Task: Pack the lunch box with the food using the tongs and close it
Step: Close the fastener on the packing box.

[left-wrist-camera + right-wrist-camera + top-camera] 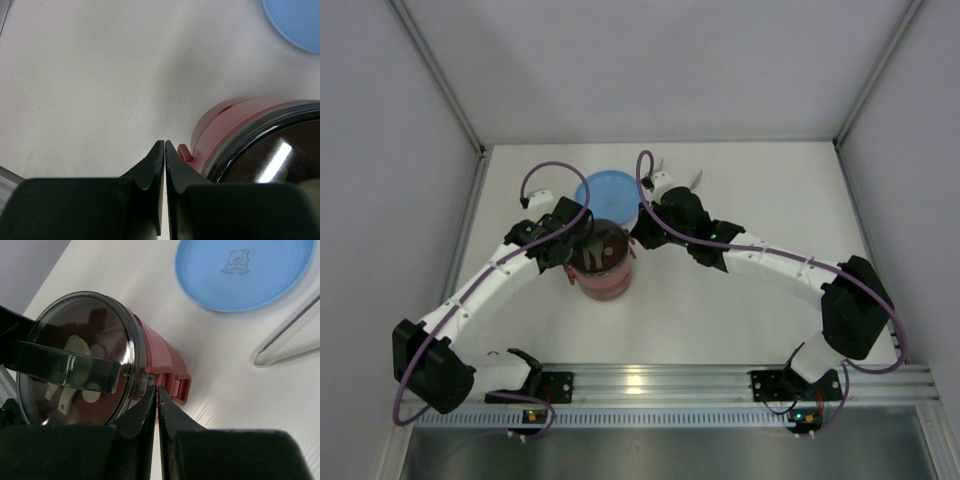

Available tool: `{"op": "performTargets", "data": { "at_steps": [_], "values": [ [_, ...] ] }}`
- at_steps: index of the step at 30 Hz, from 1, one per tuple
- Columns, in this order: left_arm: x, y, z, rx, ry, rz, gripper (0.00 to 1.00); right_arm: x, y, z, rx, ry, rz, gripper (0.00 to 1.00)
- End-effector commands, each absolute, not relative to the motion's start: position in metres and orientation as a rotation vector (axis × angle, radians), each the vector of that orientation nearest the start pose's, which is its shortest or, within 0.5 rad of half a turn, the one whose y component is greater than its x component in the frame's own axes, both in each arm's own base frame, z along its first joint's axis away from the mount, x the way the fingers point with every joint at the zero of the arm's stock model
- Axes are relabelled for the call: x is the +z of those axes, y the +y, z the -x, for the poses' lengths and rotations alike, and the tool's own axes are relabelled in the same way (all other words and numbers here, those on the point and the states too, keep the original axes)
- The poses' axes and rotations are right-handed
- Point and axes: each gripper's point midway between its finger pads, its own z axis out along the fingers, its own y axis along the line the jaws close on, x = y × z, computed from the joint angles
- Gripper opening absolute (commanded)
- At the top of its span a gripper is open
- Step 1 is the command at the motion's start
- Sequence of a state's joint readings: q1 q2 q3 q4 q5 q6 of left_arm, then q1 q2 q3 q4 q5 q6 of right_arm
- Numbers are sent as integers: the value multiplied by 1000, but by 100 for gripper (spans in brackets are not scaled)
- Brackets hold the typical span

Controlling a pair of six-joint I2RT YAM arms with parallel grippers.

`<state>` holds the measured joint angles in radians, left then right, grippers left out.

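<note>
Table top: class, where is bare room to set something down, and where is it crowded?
Bare: table between lunch box and near rail, and right of the tongs. Crowded: around the lunch box, with left gripper, right gripper and blue plate close.

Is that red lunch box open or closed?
Closed: a smoky clear lid covers the lunch box. Whether its side clasp is latched, I cannot tell.
</note>
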<state>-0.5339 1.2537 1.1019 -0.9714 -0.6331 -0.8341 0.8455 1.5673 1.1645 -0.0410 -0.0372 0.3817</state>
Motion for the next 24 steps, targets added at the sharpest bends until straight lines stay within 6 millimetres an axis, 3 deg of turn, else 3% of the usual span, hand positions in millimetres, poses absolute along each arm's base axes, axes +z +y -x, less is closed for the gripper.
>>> {"op": "performTargets", "data": {
  "at_steps": [1, 11, 18, 24],
  "values": [
    [189, -104, -303, 13, 2239, 577, 8, 213, 400, -253, 987, 2022, 623, 5],
    [186, -101, -300, 35, 2254, 565, 9, 193, 397, -255, 943, 2072, 614, 5],
    [182, -100, -296, 34, 2259, 582, 9, 189, 387, -261, 867, 2100, 577, 6],
    [190, -90, -292, 35, 2199, 631, 11, 184, 378, -265, 796, 2140, 549, 6]
  ]
}}
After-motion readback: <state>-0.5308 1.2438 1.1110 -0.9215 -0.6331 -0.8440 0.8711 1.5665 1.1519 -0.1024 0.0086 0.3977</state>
